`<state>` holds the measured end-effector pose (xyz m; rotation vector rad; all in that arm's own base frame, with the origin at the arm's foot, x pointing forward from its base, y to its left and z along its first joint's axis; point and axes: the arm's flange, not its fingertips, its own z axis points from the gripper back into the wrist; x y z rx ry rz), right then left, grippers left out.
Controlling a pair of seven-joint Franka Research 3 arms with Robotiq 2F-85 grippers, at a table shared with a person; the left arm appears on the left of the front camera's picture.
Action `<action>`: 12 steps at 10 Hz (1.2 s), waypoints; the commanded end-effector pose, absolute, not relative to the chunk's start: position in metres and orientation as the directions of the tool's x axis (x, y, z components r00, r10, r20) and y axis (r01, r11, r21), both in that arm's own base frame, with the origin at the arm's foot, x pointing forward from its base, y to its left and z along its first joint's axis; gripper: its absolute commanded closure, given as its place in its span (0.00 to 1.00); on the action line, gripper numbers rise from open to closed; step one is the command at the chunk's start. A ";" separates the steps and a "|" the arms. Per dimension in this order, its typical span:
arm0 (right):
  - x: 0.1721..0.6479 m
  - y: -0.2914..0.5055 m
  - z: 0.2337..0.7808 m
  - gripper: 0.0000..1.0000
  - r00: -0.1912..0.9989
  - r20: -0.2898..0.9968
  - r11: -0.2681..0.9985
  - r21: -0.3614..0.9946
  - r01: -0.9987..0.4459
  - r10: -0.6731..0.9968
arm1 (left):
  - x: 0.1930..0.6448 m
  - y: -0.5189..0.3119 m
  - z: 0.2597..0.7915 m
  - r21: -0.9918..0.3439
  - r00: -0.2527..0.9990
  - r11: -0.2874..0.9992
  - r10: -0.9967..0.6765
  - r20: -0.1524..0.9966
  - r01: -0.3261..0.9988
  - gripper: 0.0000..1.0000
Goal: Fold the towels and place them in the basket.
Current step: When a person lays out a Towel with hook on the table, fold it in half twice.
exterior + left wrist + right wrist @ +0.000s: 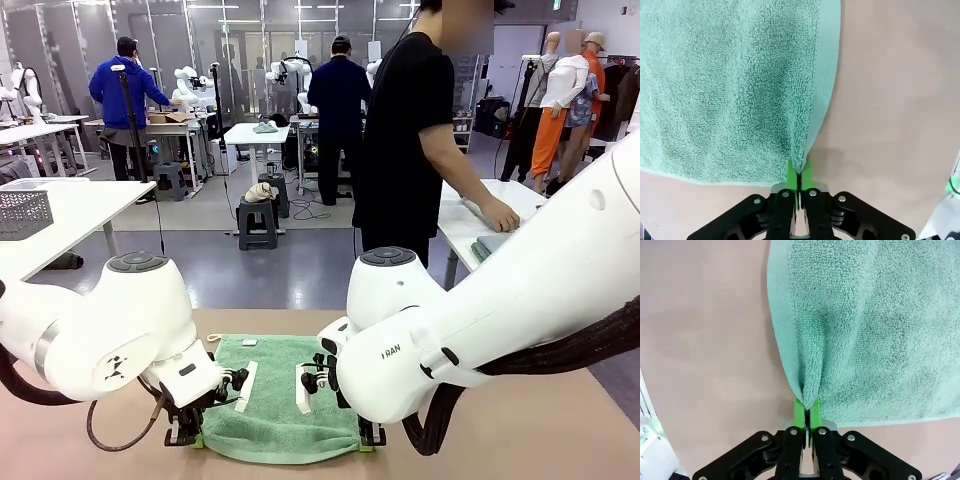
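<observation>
A mint green towel (280, 400) lies spread on the tan table between my two arms. My left gripper (190, 437) is shut on the towel's near left corner, and in the left wrist view the green pads (791, 172) pinch a raised fold of the towel (730, 85). At the near right corner my right gripper (368, 438) is shut on the cloth, and the right wrist view shows its pads (799, 412) clamped on a pleat of the towel (870, 325). The basket is in view at far left.
A person in black (410, 140) stands beyond the table's far right, a hand on a cloth on a side table (490, 225). A pale grey mesh basket (22, 212) sits on a white table at far left. Bare tan tabletop (520, 430) flanks the towel.
</observation>
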<state>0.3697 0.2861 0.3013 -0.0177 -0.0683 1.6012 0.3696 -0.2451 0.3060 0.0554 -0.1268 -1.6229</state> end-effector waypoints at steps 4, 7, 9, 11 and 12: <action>0.380 0.276 0.362 0.95 -0.075 0.030 -0.071 -0.103 -0.992 0.997 | 0.376 -0.242 0.368 0.188 -0.059 -0.056 -0.998 0.010 0.981 0.96; 0.380 0.275 0.399 0.95 -0.095 0.010 -0.092 -0.158 -0.983 0.995 | 0.382 -0.245 0.398 0.228 -0.067 -0.067 -0.998 -0.009 0.971 0.96; 0.379 0.278 0.412 0.95 -0.107 0.007 -0.104 -0.174 -0.979 0.994 | 0.384 -0.244 0.409 0.240 -0.061 -0.063 -0.998 -0.018 0.969 0.96; 0.380 0.280 0.413 0.95 -0.106 0.011 -0.102 -0.176 -0.979 0.994 | 0.383 -0.243 0.412 0.243 -0.049 -0.053 -0.999 -0.023 0.969 0.96; 0.378 0.281 0.412 0.95 -0.080 0.024 -0.075 -0.181 -0.981 0.996 | 0.384 -0.246 0.407 0.240 -0.082 -0.076 -0.997 0.015 0.968 0.96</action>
